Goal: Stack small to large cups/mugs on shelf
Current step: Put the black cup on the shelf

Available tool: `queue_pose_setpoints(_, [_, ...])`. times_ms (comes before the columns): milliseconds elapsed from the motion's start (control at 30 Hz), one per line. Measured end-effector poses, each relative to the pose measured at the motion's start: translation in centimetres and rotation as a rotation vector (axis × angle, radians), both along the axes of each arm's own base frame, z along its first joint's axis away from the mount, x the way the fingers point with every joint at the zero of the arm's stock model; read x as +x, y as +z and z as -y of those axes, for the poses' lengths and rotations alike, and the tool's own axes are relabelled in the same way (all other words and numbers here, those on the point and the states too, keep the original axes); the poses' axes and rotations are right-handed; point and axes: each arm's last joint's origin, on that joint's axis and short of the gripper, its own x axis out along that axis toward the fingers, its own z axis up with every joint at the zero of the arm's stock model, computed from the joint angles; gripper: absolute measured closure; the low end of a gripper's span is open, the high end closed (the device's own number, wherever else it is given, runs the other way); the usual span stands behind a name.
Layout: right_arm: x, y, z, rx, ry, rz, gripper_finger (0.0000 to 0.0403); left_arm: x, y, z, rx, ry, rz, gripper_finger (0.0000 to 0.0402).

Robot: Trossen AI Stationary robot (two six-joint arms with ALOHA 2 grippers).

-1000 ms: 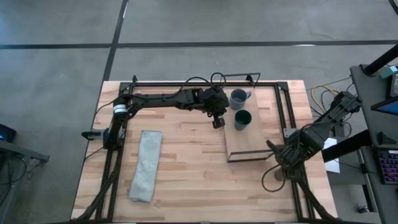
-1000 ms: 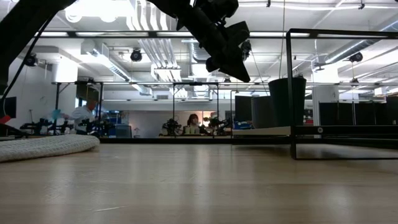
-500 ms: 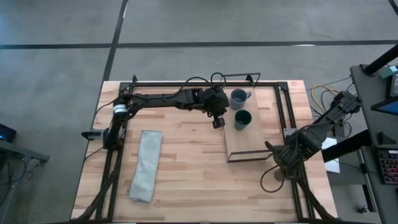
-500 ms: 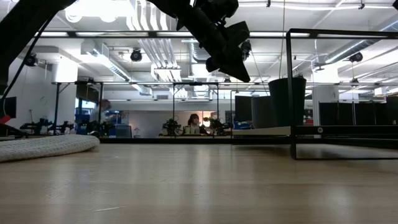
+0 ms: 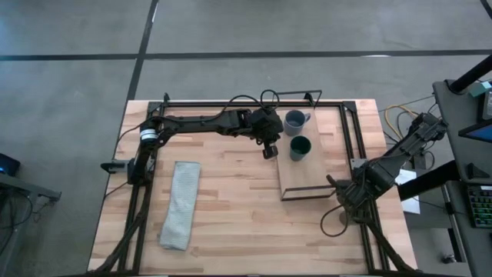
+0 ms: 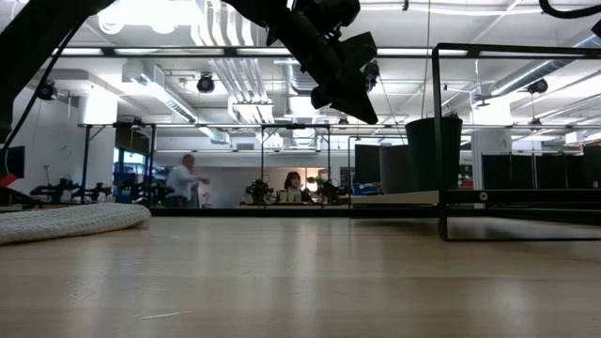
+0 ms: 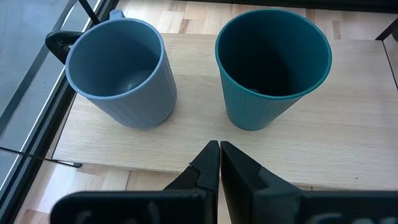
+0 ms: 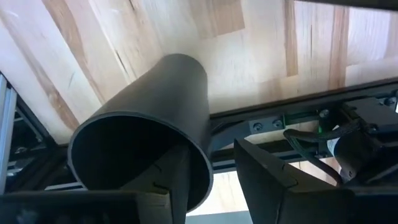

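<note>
The blue-grey mug (image 5: 294,121) and the dark green cup (image 5: 300,148) stand upright on the far end of the light-wood shelf (image 5: 309,177). They also show in the left wrist view, mug (image 7: 118,74) and green cup (image 7: 270,68). My left gripper (image 5: 269,151) is shut and empty, raised just left of the shelf and facing both cups (image 7: 219,155). My right gripper (image 5: 340,192) is by the shelf's near right corner, part open at the dark brown-black cup (image 8: 149,130). My right gripper straddles the dark cup's rim wall (image 8: 198,163), one finger (image 8: 166,183) inside the mouth and the other (image 8: 267,180) outside. The cup stands upright, mouth toward the wrist and base on the tabletop.
A long grey folded cloth (image 5: 181,204) lies at the table's near left. Black frame rails (image 5: 355,142) run along the table's sides and far edge. The shelf's thin black wire frame (image 6: 439,141) rises at its ends. People move in the room behind.
My right gripper has shifted slightly toward the table's left. A person in the room beyond the table has walked to the right.
</note>
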Motion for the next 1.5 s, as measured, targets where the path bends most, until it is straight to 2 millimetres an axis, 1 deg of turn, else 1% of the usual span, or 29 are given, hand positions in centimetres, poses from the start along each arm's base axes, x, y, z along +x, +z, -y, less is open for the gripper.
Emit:
queue_pose_setpoints(167, [0.0,-0.6,0.1,-0.01,0.007,0.006,0.0286,0.0,0.0,0.0,0.0,0.0,0.0,0.0402])
queue_pose_setpoints(267, [-0.1,-0.9,0.1,-0.019,0.011,0.006,0.0298,0.0,0.0,0.0,0.0,0.0,0.0,0.0402])
queue_pose_setpoints(367, [-0.1,-1.0,0.2,-0.032,0.004,0.02,0.0324,0.0,0.0,0.0,0.0,0.0,0.0,0.0402])
queue_pose_setpoints(500, [-0.2,-0.8,0.3,-0.023,0.0,0.024,0.0381,0.0,0.0,0.0,0.0,0.0,0.0,0.0402])
queue_pose_setpoints(567, [-0.2,-0.5,0.3,-0.011,-0.006,0.023,0.0389,0.0,0.0,0.0,0.0,0.0,0.0,0.0402])
queue_pose_setpoints(700, [-0.2,0.3,0.1,0.023,-0.04,0.011,0.0393,0.0,0.0,0.0,0.0,0.0,0.0,0.0402])
queue_pose_setpoints(833, [-0.3,1.3,0.0,0.062,-0.069,-0.041,0.0393,0.0,0.0,0.0,0.0,-0.001,0.0,0.0402])
queue_pose_setpoints(1000, [-1.2,3.1,0.8,-0.013,-0.119,-0.122,0.0394,0.0,0.0,0.0,0.0,0.0,0.0,0.0402])
queue_pose_setpoints(1167, [-1.4,4.3,1.0,-0.002,-0.166,-0.071,0.0394,0.0,0.0,0.0,0.0,-0.001,0.001,0.0402])
queue_pose_setpoints(1333, [-1.2,4.5,1.1,-0.044,-0.176,-0.017,0.0394,0.0,0.0,0.0,0.001,0.0,0.002,0.0402])
queue_pose_setpoints(1500, [-1.1,3.8,1.2,-0.099,-0.199,-0.013,0.0394,0.0,0.0,0.0,0.0,0.0,0.003,0.0402])
